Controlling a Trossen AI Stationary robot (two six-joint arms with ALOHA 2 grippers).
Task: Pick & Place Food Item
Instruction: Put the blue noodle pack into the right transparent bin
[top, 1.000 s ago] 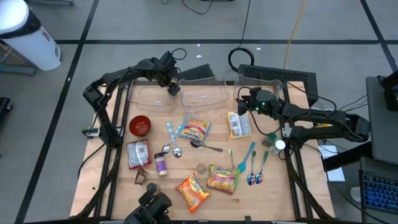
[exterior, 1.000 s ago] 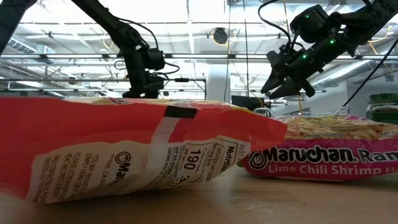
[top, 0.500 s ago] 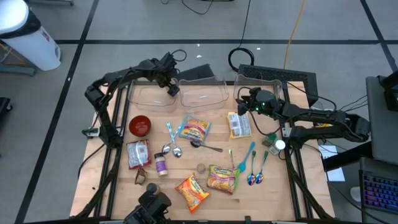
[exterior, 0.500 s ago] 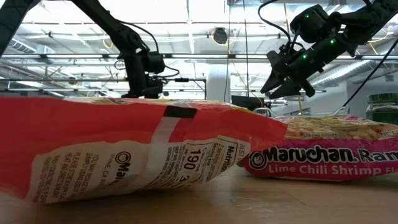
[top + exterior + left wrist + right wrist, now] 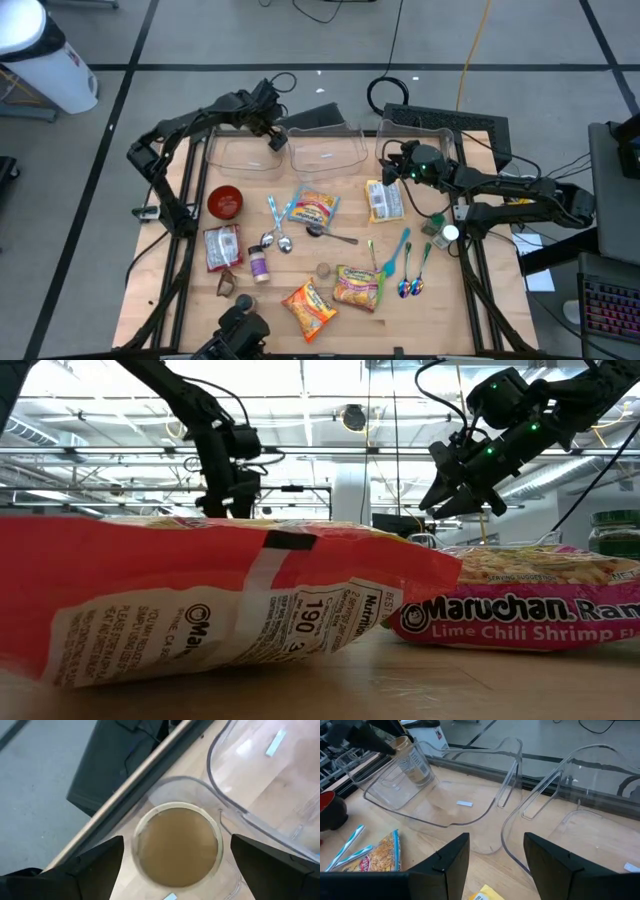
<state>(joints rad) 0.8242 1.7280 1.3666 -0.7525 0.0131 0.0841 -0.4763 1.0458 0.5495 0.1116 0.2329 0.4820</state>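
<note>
A clear jar with a tan lid (image 5: 176,845) stands upright on its base in the far right corner of the left clear bin (image 5: 240,158); the right wrist view shows the jar (image 5: 415,764) too. My left gripper (image 5: 177,839) hangs open right above it, one finger on each side of the lid, touching nothing. In the high view this gripper (image 5: 277,138) covers the jar. My right gripper (image 5: 496,840) is open and holds nothing; it hovers at the right (image 5: 388,165), over the gap between the right bin and a yellow packet (image 5: 384,200).
Ramen packets lie on the table (image 5: 313,208) (image 5: 222,247) (image 5: 358,287) (image 5: 308,308). Also there are a red bowl (image 5: 225,202), spoons (image 5: 277,225) (image 5: 405,265) and a small bottle (image 5: 259,265). A third clear bin (image 5: 580,825) stands at the far right.
My left gripper has risen a little, straight up from the jar in the left bin. The jar has stayed upright where it stood.
</note>
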